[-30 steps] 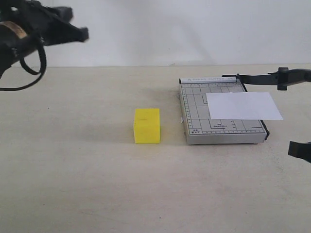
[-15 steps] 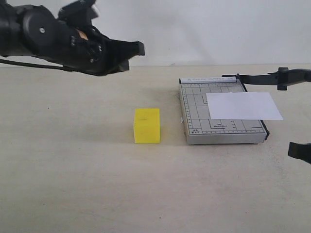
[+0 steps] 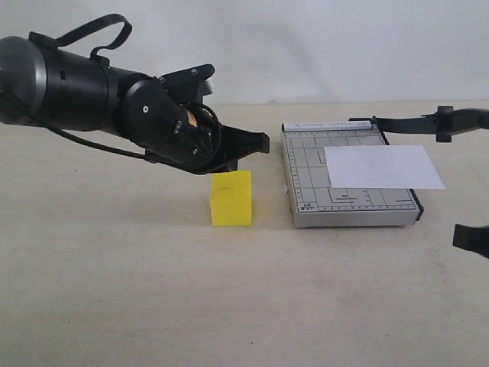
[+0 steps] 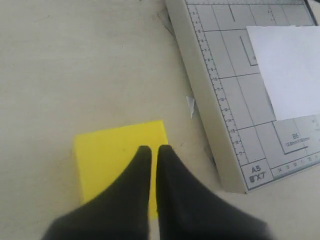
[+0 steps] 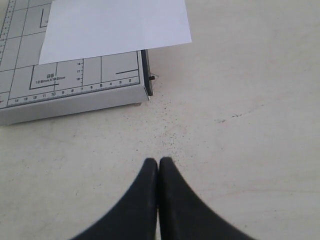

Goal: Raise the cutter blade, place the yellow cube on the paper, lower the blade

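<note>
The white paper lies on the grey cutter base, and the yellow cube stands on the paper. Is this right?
No. The yellow cube stands on the table beside the grey cutter base, not on the paper. The exterior view shows it. The paper does lie on the base.

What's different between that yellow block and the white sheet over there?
The yellow cube is a bright, solid block; the paper is a thin, flat white sheet. The cube stands on the table, while the paper lies on the grey cutter base, overhanging one side. The left gripper hovers shut close to the cube, away from the paper. Both are plain-coloured, and neither is held.
</note>
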